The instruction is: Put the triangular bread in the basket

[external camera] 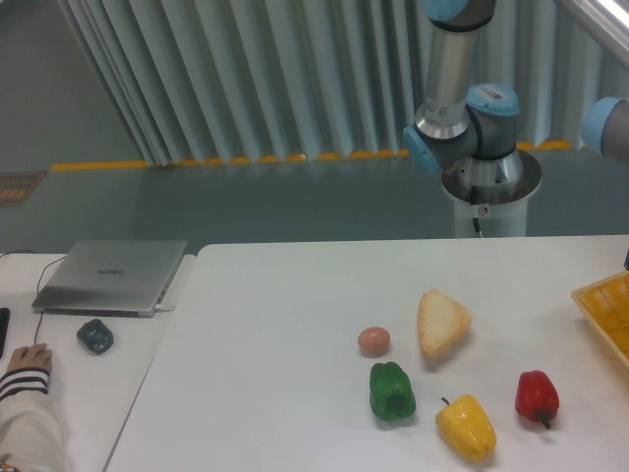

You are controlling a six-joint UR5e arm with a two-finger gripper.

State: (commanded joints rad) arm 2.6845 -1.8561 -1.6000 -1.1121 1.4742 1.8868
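Observation:
The triangular bread (441,322), a pale tan wedge with a browner edge, lies flat on the white table right of centre. Only a corner of the yellow-orange lattice basket (607,310) shows, cut off by the right edge of the frame. The arm's base and lower joints (472,128) stand behind the table. The gripper itself is out of view.
A small brownish egg-like ball (373,340) sits just left of the bread. In front of it lie a green pepper (392,391), a yellow pepper (467,428) and a red pepper (537,396). At far left are a laptop (111,275), a mouse (95,336) and a person's hand (27,359).

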